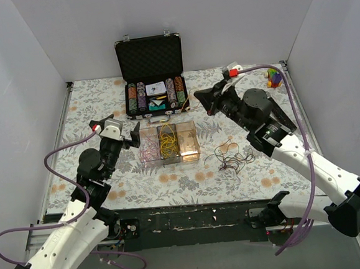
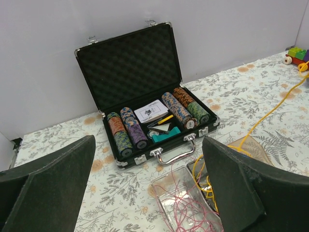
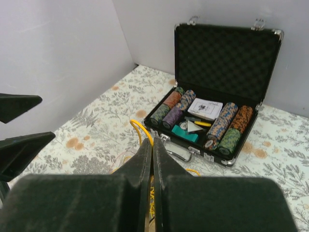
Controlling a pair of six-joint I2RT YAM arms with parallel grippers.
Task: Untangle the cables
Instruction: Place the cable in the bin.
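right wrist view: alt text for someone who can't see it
The right arm's black gripper, shut, pinches a thin yellow cable above a floral-print table. Behind stands an open black case of poker chips; the left gripper, open, shows at the left edge.

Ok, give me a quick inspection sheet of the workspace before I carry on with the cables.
Surface: floral cloth, lying flat.
Job's things: clear tray holds pink cables on the left and yellow cables in the middle; dark cables lie loose on the cloth to its right.
Clutter: open chip case behind the tray; toy in the far right corner.
Jaws: left jaws wide open and empty, by the tray's left side; right jaws shut, seemingly pinching a yellow strand.
Cables: purple hoses hang off both arms, apart from the tray.
Surroundings: white walls on three sides.
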